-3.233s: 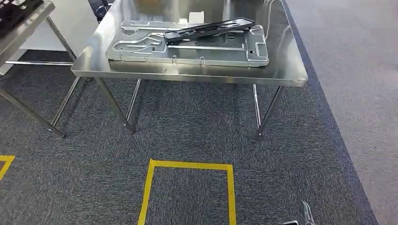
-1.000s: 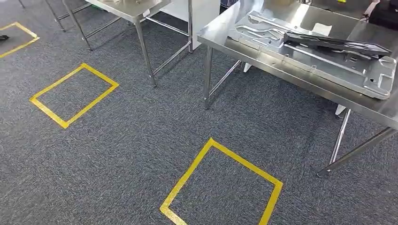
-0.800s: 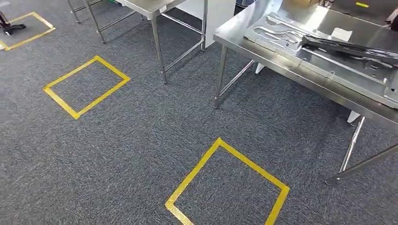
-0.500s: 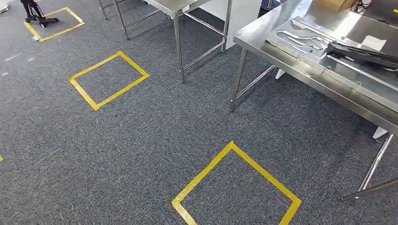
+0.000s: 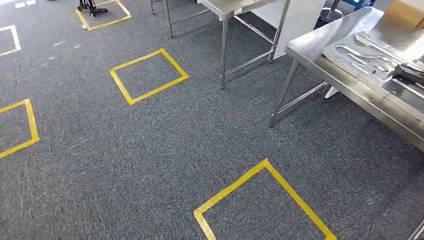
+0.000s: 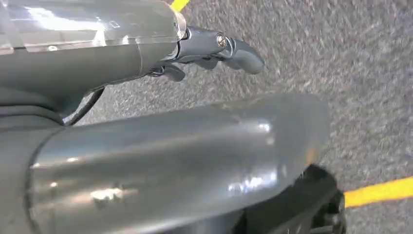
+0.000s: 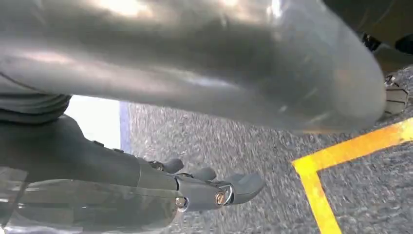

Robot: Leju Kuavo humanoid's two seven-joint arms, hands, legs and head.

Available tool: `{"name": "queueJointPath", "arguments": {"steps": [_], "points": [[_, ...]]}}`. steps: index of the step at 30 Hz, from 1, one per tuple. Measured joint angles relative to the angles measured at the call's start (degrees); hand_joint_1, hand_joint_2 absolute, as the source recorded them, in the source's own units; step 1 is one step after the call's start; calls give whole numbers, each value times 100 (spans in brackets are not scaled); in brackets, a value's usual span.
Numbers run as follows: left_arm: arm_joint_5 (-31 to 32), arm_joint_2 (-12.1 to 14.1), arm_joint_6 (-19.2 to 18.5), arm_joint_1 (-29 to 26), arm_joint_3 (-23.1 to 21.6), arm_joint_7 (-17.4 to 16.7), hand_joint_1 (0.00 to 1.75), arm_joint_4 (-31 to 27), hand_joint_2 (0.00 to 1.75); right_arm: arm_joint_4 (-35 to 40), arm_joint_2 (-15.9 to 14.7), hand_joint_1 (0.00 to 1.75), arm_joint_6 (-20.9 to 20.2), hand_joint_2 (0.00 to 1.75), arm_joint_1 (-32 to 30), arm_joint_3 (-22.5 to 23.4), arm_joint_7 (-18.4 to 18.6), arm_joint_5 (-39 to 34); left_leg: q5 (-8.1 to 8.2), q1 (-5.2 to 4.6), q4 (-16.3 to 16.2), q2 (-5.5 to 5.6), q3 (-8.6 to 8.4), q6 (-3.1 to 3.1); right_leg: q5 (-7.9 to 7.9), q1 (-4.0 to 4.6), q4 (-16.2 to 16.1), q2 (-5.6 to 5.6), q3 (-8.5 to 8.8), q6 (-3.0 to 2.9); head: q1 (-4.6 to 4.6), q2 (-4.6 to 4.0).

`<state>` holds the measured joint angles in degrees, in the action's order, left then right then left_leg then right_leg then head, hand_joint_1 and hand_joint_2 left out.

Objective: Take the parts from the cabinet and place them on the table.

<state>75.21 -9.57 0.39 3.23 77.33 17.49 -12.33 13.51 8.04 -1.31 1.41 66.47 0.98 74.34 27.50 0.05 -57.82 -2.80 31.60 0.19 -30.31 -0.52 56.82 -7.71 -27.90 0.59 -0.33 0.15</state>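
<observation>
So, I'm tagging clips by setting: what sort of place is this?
Probably a workshop or robot test area: steel tables, one carrying a stamped metal panel, stand on grey carpet marked with yellow tape squares.

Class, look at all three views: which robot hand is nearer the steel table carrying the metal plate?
Right, probably. The steel table lies off to the robot's right. Both hands hang over carpet: the right robot hand on the table's side, the left robot hand on the far side.
</observation>
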Motion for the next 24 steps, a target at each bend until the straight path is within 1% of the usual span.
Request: {"name": "queueJointPath", "arguments": {"steps": [1,2,3,4,5,6,7,8,9,10,11,12,13,14,15,16,17,18,19,20,21,22,23,24], "points": [[0,0,0,3,0,0,0,0,0,0,0,0,0,0,25,-2,0,0,-49,34,80,83,-49,62,-21,20,-16,-64,27,48,0,0],[0,-4,0,2,0,2,0,-2,0,0,-2,0,2,0,6,0,2,0,-94,57,127,145,-79,94,-137,-27,98,231,9,74,25,0],[0,-2,0,5,0,0,0,-2,0,-2,-2,0,2,0,-10,0,2,0,-120,65,136,195,-63,133,-363,-35,400,500,-138,71,55,0],[-2,-2,2,16,0,0,0,-4,0,-2,-2,0,0,0,-20,0,4,0,-132,62,134,256,-38,151,-608,-38,845,653,-355,71,68,0],[-2,-4,-4,19,0,0,0,-4,0,-2,-2,0,-4,0,-28,0,6,0,-140,54,131,330,-23,162,-810,-37,1333,723,-597,77,63,2],[-2,-4,-4,17,0,0,0,-4,0,-2,-2,0,-7,0,-35,0,13,0,-140,47,127,414,-13,162,-905,-35,1704,746,-796,83,65,2],[-2,-4,-7,10,0,-2,0,-4,0,-2,-2,0,-22,0,-38,0,15,0,-141,44,119,505,-14,161,-836,-35,1798,753,-868,81,63,0],[-2,-4,-7,5,0,-13,0,-4,0,-2,-2,0,-31,0,-41,0,20,7,-140,45,111,596,-22,158,-623,-39,1610,760,-808,78,65,2],[-2,-4,-7,4,0,-15,0,-4,0,-2,-2,0,-31,0,-41,0,20,9,-135,46,94,687,-29,148,-340,-44,1218,783,-652,68,65,0],[-4,-4,-7,8,0,-15,0,-4,0,-2,-2,0,-33,0,-48,0,20,13,-127,48,70,771,-33,133,-56,-56,721,867,-446,53,65,0],[-4,-4,-7,10,0,-15,0,-4,0,-2,-2,0,-31,0,-65,0,20,15,-115,53,46,840,-10,112,140,-80,252,1131,-260,33,74,0],[-4,-4,-6,27,0,-15,0,-4,0,-2,-2,0,-33,0,-70,0,18,20,-94,10,-13,893,20,64,56,-79,125,1302,-232,24,72,0],[-4,-4,-7,30,0,-13,0,-4,0,-2,-2,0,-50,0,-61,0,13,31,-112,22,-7,955,54,24,72,-73,144,1211,-245,7,72,2],[-4,-4,-7,16,0,-13,0,-4,0,-2,-2,0,-83,0,-45,0,2,33,-119,29,10,1008,67,-11,69,-48,153,1177,-246,-13,66,0],[-4,-2,-4,5,0,-11,0,-4,0,-2,-2,0,-112,0,-39,0,0,35,-138,51,28,1066,84,-54,72,-31,152,1127,-239,-47,70,0],[-4,2,-4,-5,0,-13,0,-6,0,-2,-2,0,-133,0,-35,0,-22,37,-133,48,15,1116,97,-97,104,-81,93,1047,-219,-99,68,0],[-2,4,-4,-7,0,-11,0,-7,0,-2,-2,0,-133,0,-38,2,-33,50,-70,46,-83,810,108,-93,124,-82,65,946,-197,-135,76,2],[0,4,-4,2,0,-11,0,-7,0,-2,-2,0,-136,0,-49,2,-48,55,122,25,-331,513,229,-103,118,-68,58,876,-198,-191,39,0],[0,4,-4,19,0,-9,0,-7,0,-2,-2,0,-136,0,-70,2,-50,63,360,38,-735,398,423,-122,111,-52,58,782,-199,-219,11,0],[0,4,-4,33,0,-9,0,-7,0,-2,-2,0,-147,0,-85,4,-50,68,580,57,-1191,363,632,-146,110,-35,58,684,-195,-221,13,2],[0,4,-7,39,0,-9,0,-7,0,-2,-2,0,-162,0,-93,4,-52,74,713,70,-1559,350,802,-168,98,-25,59,585,-202,-231,15,0],[2,4,-7,35,0,-9,0,-7,0,-2,-4,0,-166,0,-93,7,-55,88,726,80,-1713,337,865,-183,92,-21,61,501,-200,-229,13,0],[2,2,-7,24,0,-9,0,-7,0,-2,-4,0,-170,0,-89,7,-57,107,626,90,-1625,320,809,-192,85,-19,61,423,-196,-223,15,2],[4,2,-7,16,0,-5,0,-7,0,-2,-2,0,-184,0,-83,7,-61,116,423,98,-1291,294,629,-194,74,-19,64,347,-189,-212,13,2]]}}
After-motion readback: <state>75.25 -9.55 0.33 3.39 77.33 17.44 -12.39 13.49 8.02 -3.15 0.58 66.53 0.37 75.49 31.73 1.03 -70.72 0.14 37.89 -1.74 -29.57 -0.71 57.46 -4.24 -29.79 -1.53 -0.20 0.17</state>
